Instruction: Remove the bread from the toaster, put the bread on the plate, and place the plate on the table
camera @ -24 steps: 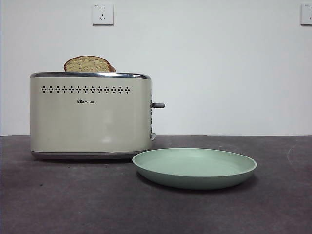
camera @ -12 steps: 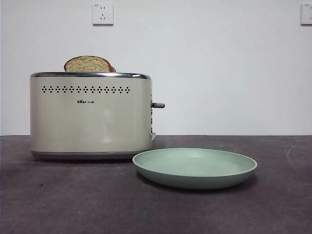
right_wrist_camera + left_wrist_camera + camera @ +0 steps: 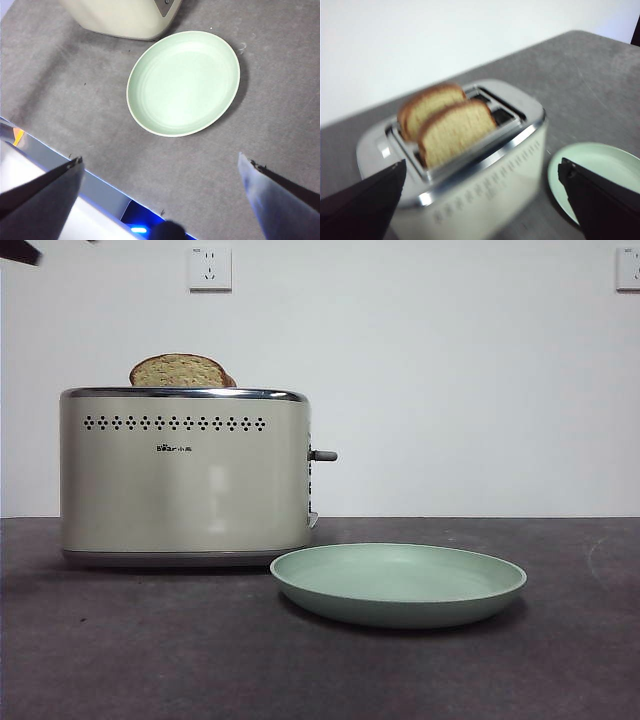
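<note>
The cream toaster [image 3: 185,480] stands at the left of the table [image 3: 150,650]. Two toast slices stand in its slots: one in the near slot [image 3: 178,371] and one behind it, showing as a brown edge [image 3: 230,381]. In the blurred left wrist view both slices [image 3: 455,131] [image 3: 427,102] look tan, and I cannot tell which is the paler bread. My left gripper [image 3: 482,165] is open, above and short of the toaster [image 3: 485,185]. The mint-green plate [image 3: 398,583] lies on the table, right of the toaster. My right gripper [image 3: 160,157] is open, high above the table, short of the plate [image 3: 183,82].
A black arm tip [image 3: 20,250] shows at the top left corner of the front view. The toaster's grey lever [image 3: 323,455] points toward the plate. A white wall with two sockets [image 3: 210,268] stands behind the table. The table's front edge [image 3: 100,187] shows in the right wrist view.
A black arm tip has come into the top left corner of the front view. The toaster, the slices and the plate have not moved.
</note>
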`<state>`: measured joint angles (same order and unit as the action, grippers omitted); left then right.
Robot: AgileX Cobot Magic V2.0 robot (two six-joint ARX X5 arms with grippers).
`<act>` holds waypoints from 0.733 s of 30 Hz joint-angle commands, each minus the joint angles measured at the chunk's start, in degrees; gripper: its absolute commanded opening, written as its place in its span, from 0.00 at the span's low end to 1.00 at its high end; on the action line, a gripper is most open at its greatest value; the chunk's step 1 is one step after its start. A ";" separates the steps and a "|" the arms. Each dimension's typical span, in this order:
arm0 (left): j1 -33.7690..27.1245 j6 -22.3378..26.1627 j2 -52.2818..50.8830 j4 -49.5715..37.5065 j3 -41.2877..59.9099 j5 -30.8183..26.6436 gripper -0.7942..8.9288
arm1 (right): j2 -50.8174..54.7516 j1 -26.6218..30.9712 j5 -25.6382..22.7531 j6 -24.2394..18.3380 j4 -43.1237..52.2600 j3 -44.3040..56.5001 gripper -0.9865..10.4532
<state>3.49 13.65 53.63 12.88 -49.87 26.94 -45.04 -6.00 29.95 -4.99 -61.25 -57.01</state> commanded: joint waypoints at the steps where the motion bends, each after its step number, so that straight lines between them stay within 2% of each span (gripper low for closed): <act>1: 0.55 1.68 4.61 -7.45 -0.20 -0.04 0.69 | 0.02 -0.07 0.07 0.04 0.39 -0.15 0.61; 4: 0.66 2.40 10.80 -10.43 -2.08 0.04 0.69 | -0.04 -0.07 0.07 0.04 0.39 -0.15 0.61; 10: 0.96 5.97 23.39 -10.16 -10.32 0.17 0.69 | -0.09 -0.07 0.00 0.04 0.35 -0.15 0.61; 15: 1.25 6.10 29.83 -9.79 -15.63 0.76 0.69 | -0.09 -0.07 -0.04 0.04 0.37 -0.15 0.61; 20: 2.54 6.27 33.11 -8.57 -16.87 1.84 0.69 | -0.46 -0.07 -0.09 0.02 0.35 -0.15 0.61; 21: 2.69 6.60 33.51 -8.39 -16.87 1.95 0.68 | -0.52 -0.07 -0.09 0.02 0.37 -0.15 0.61; 22: 3.04 7.41 33.97 -7.96 -16.87 1.90 0.63 | -0.72 -0.07 -0.09 0.02 0.37 -0.15 0.61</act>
<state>6.24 19.55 86.96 4.97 -66.85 28.42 -45.65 -6.00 29.89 -4.99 -61.25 -57.01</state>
